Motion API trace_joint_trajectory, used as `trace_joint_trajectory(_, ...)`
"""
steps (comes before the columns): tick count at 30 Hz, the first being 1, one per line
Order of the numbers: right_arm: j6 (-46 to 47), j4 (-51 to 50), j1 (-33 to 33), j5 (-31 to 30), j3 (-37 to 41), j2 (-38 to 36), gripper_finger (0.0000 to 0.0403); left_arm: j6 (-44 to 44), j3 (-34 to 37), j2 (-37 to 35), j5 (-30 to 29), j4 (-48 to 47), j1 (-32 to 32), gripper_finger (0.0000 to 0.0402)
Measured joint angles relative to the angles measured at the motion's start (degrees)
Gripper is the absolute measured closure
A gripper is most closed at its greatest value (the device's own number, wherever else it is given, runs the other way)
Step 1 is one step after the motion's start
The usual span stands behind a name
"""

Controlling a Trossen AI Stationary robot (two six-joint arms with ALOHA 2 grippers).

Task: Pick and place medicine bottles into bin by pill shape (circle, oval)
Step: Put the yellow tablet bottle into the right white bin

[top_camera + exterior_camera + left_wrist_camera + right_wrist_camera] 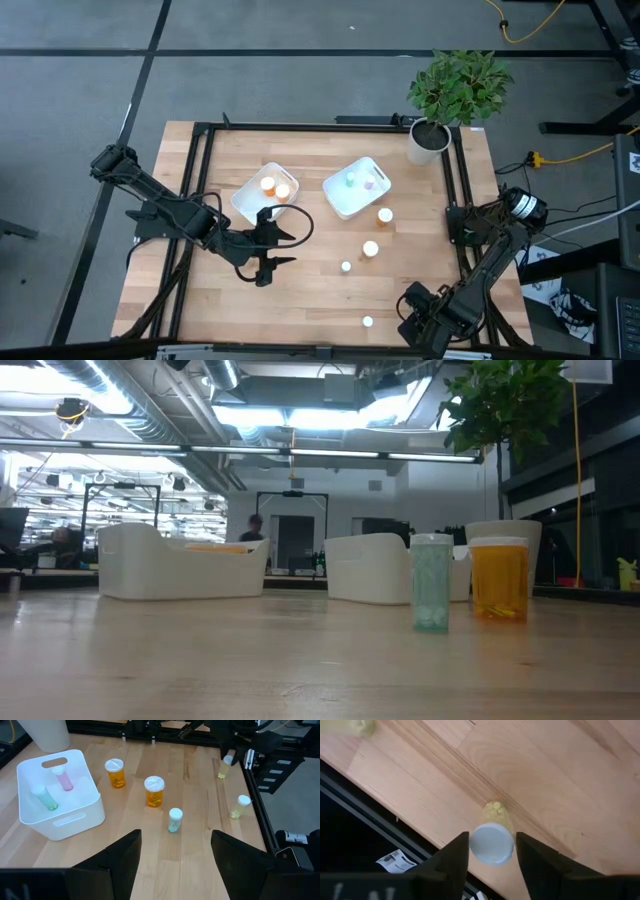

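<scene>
My right gripper (492, 845) points down near the table's near right corner, closing on a pale yellow medicine bottle (223, 768) with a white cap. A second pale yellow bottle (241, 806) stands beside it on the wood. My left gripper (175, 865) hovers open over the table's middle left, with nothing between its fingers. Two orange bottles (116, 774) (154, 791) and a green one (175, 820) stand on the table in front of it. One white bin (245, 200) holds two orange bottles. The other bin (75, 817) holds a pink and a green bottle. My right gripper has the bottle's white cap (492, 862) between its two fingers, one on each side. The fingers come from above, pointing down. The bottle stands roughly upright below them, its yellow pills (495, 809) at the bottom.
A white plant pot (428, 140) stands at the table's far right corner. A black frame rail (455, 200) runs along the right edge, close to my right gripper. Medicine bottles stand between the bins and the near edge.
</scene>
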State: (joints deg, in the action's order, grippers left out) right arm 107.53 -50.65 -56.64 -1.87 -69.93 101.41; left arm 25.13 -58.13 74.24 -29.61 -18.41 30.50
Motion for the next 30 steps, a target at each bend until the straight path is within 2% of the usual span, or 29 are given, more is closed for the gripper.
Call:
trace_joint_trajectory(7,0.0,0.0,0.0,0.0,0.0,0.0,0.0294,0.0,0.0,0.0,0.0,0.0,0.0,0.0168)
trace_joint_trajectory(12,-0.1,1.6,1.5,0.2,-0.5,0.0,0.0301,0.0,0.0,0.0,0.0,0.0,0.0,0.0168)
trace_joint_trajectory(14,-1.9,1.3,3.0,2.3,-1.2,0.0,0.0301,0.0,0.0,0.0,0.0,0.0,0.0,0.0168)
trace_joint_trajectory(17,-6.2,-2.7,5.3,6.3,-3.1,0.0,0.0301,0.0,0.0,0.0,-1.2,0.0,0.0,0.0168)
trace_joint_trajectory(21,-11.2,-11.9,8.8,6.9,-6.7,0.0,0.0302,0.0,0.0,0.0,-1.4,0.0,0.0,0.0168)
trace_joint_trajectory(25,-17.2,-21.3,12.6,1.8,-11.5,0.0,0.0303,-0.1,0.0,0.0,-1.4,0.0,0.0,0.0168)
trace_joint_trajectory(30,-24.8,-30.1,17.8,-10.1,-18.2,0.0,0.0303,-0.1,0.0,0.0,-1.4,0.0,0.0,0.0168)
